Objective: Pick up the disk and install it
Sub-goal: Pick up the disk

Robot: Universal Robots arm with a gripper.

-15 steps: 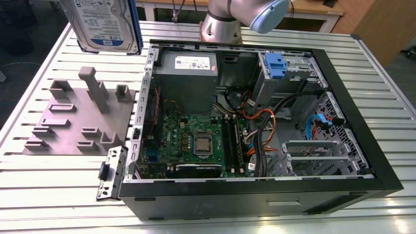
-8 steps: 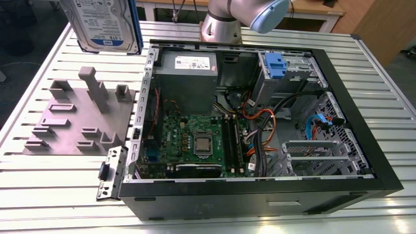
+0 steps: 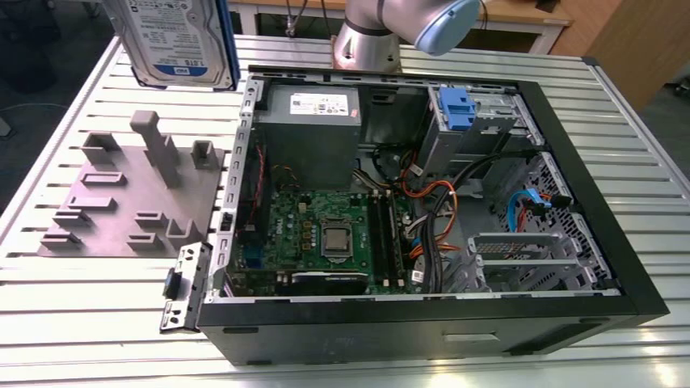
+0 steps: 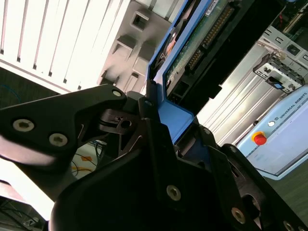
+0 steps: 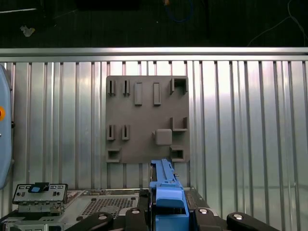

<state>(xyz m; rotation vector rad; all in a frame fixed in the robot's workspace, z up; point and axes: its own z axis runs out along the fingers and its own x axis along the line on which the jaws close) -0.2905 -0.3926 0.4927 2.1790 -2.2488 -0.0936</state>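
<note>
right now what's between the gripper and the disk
Nothing: in the second wrist view the gripper clamps straight onto the blue carrier of the disk, with no gap.

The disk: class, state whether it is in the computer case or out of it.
Out. The gripper holds the disk in the air, clear of the open case and above the table.

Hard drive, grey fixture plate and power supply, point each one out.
hard drive [image 3: 176, 36], exterior view, on its labelled face.
grey fixture plate [image 5: 144, 122], first wrist view, on its bare middle.
power supply [image 3: 309, 133], exterior view, on its grey cover.
</note>
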